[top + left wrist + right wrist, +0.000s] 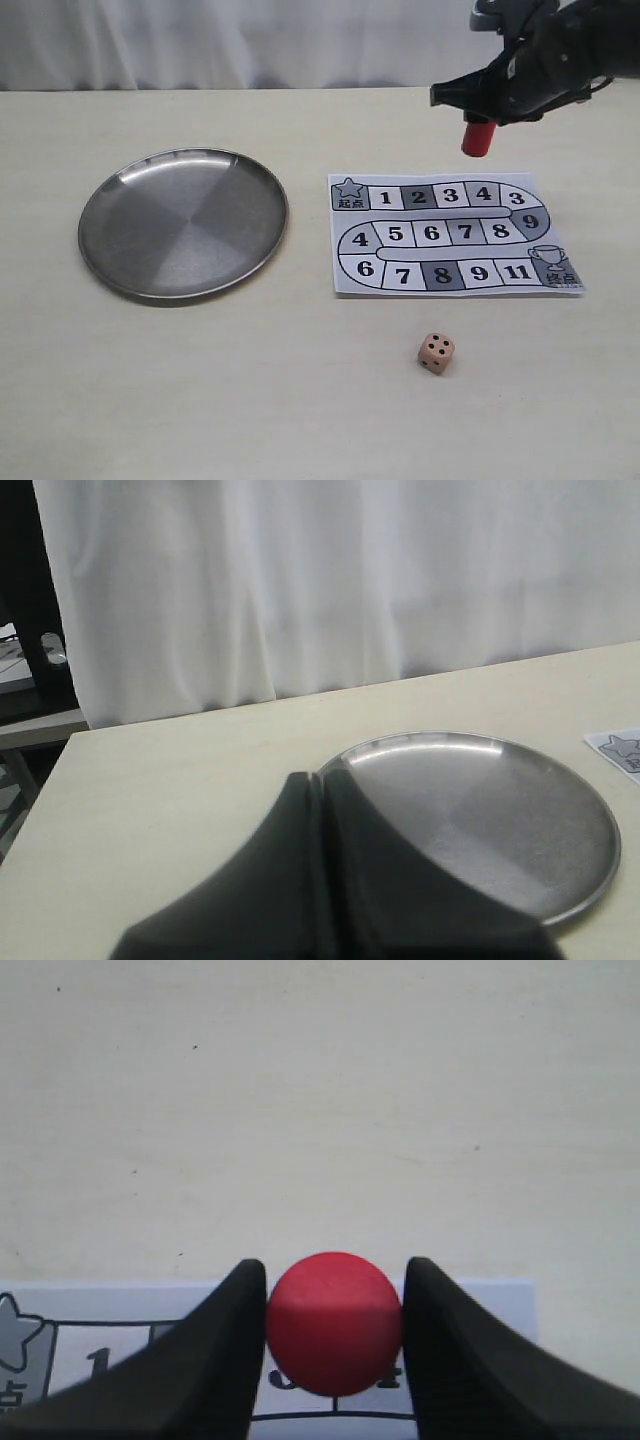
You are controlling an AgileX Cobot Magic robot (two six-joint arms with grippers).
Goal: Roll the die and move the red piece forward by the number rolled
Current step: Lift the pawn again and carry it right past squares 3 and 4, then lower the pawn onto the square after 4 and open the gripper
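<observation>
My right gripper [480, 128] is shut on the red piece [479, 137], holding it in the air above the far edge of the numbered board [455, 236]. From the right wrist the red piece [334, 1322] sits pinched between both fingers, over the squares 3 and 4. The die [435, 351] rests on the table in front of the board, several pips on its top face. My left gripper [320, 780] is shut and holds nothing, in the air well short of the metal plate [520, 830]; it is out of the exterior view.
The round metal plate [183, 222] lies left of the board and holds nothing. A white curtain [230, 40] hangs behind the table's far edge. The board's start star [349, 188] is at its left, the trophy square [555, 265] at its right.
</observation>
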